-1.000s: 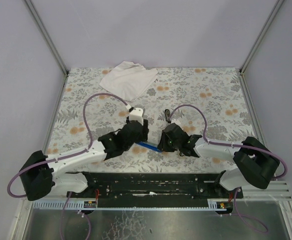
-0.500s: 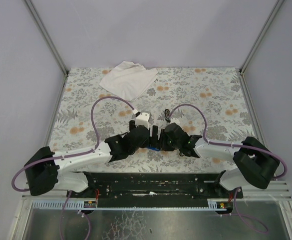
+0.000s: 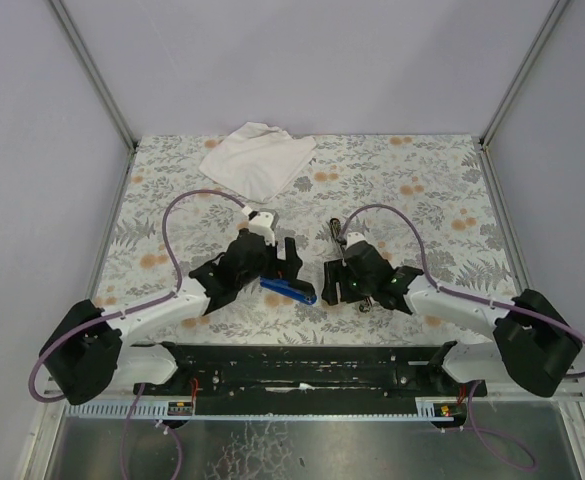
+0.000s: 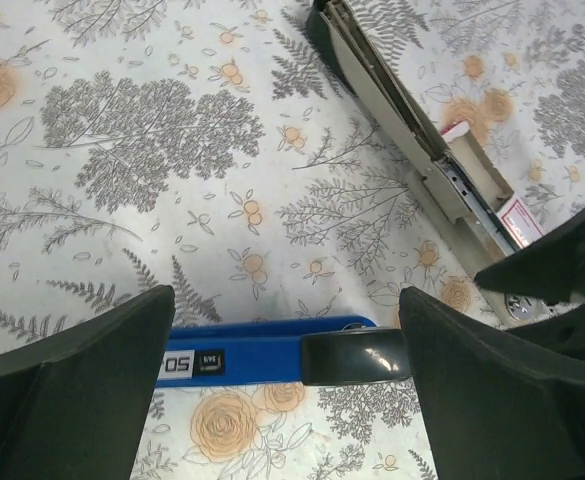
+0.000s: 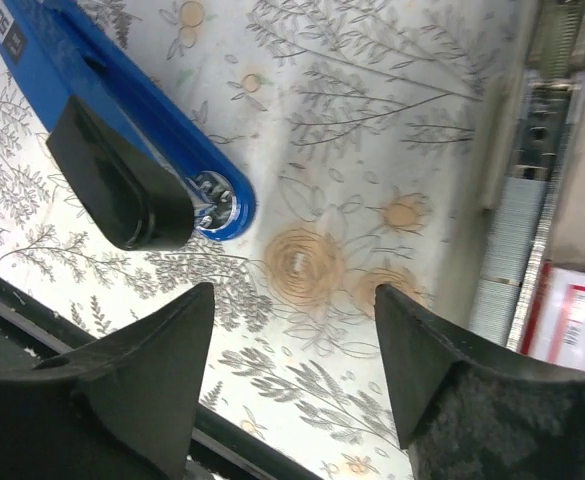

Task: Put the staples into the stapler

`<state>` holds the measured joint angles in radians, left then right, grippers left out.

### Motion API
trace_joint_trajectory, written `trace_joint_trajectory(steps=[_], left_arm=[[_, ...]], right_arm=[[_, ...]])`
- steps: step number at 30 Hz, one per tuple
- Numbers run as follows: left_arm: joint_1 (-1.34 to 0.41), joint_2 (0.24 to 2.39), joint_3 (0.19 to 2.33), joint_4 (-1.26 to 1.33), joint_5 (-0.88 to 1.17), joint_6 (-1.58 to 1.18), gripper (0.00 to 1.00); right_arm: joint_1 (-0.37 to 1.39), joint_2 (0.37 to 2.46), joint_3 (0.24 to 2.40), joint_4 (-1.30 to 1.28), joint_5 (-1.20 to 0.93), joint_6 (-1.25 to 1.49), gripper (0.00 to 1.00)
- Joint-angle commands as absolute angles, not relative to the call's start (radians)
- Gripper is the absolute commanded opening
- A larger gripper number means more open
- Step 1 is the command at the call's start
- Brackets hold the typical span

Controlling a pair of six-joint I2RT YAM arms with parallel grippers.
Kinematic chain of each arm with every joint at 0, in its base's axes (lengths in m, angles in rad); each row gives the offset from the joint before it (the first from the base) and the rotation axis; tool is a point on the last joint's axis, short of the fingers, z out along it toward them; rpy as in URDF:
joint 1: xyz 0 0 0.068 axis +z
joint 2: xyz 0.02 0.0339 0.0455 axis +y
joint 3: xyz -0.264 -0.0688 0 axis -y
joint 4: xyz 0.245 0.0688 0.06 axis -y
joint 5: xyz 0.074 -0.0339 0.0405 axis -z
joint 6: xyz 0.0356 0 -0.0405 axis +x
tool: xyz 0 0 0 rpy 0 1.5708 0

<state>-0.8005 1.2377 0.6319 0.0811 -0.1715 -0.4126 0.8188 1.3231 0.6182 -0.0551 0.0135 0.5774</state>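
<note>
The left end effector [image 4: 284, 300] is spread wide and holds nothing; the blue stapler [image 4: 262, 355] lies flat between its fingers on the floral tabletop [image 4: 122, 150]. The right end effector [image 5: 292, 292] is also wide and empty, with the blue stapler's black-capped end at its 10 o'clock. The staples [image 5: 512, 270], a silvery strip, lie at 3 o'clock in the right wrist view. They are beside their red-and-white box [image 5: 580, 322] at 4 o'clock and a second, opened stapler [image 4: 412, 135]. A white cloth [image 3: 257, 160] lies at 11 o'clock on the tabletop.
</note>
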Motion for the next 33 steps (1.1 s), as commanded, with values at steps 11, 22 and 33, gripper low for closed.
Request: trace_joint_trajectory(steps=[11,22,33], left_arm=[[-0.774,1.379,0.597,0.279,0.234,-0.126,0.90],[-0.873,1.524,0.644,0.233,0.031,-0.076,0.78],[-0.955,1.679,0.831,0.060,-0.293,-0.435,0.47]], right_arm=[[0.685,1.207,0.638,-0.108,-0.123,0.477,0.86],[0.667,1.176,0.631,-0.096,-0.126,0.488,0.88],[0.660,1.143,0.652,-0.129,-0.064,0.525,0.88]])
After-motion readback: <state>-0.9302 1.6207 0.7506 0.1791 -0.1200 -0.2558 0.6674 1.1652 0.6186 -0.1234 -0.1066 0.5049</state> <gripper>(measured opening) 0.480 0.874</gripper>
